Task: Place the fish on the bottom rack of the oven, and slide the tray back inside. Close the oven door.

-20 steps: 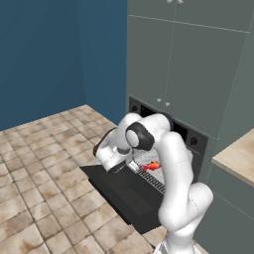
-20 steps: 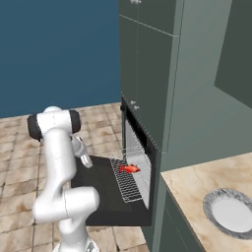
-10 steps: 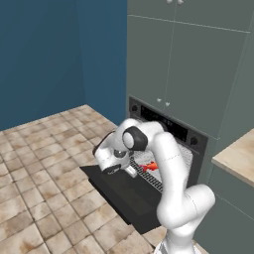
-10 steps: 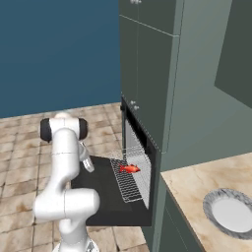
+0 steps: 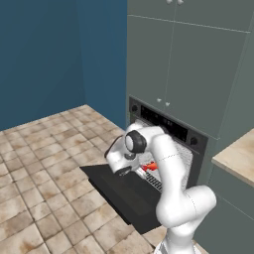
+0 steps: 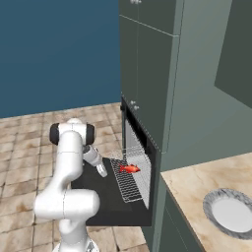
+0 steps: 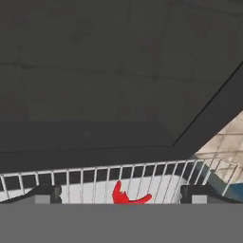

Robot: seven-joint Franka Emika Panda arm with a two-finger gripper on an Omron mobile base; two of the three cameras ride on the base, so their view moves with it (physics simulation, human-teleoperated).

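Note:
The red-orange fish (image 5: 150,166) (image 6: 130,169) lies on the silver wire bottom rack (image 5: 158,181) (image 6: 129,183), which is pulled out over the open oven door (image 5: 124,191) (image 6: 96,194). The black oven (image 5: 163,121) stands open behind it. My gripper (image 5: 124,171) (image 6: 102,171) hangs low over the door, just in front of the rack's outer edge, open and holding nothing. In the hand view the gripper (image 7: 121,194) points across the door (image 7: 95,95), with the rack (image 7: 85,178) and the fish (image 7: 126,195) beyond its fingertips (image 7: 47,193).
Grey-green cabinets (image 5: 188,64) frame the oven. A wooden counter (image 6: 197,197) to the right carries a round grey plate (image 6: 231,212). Tiled floor (image 5: 44,163) spreads to the left of the lowered door.
The arm's elbow has dropped and swung nearer the oven, and the hand sits slightly lower over the door. Fish and rack have not moved.

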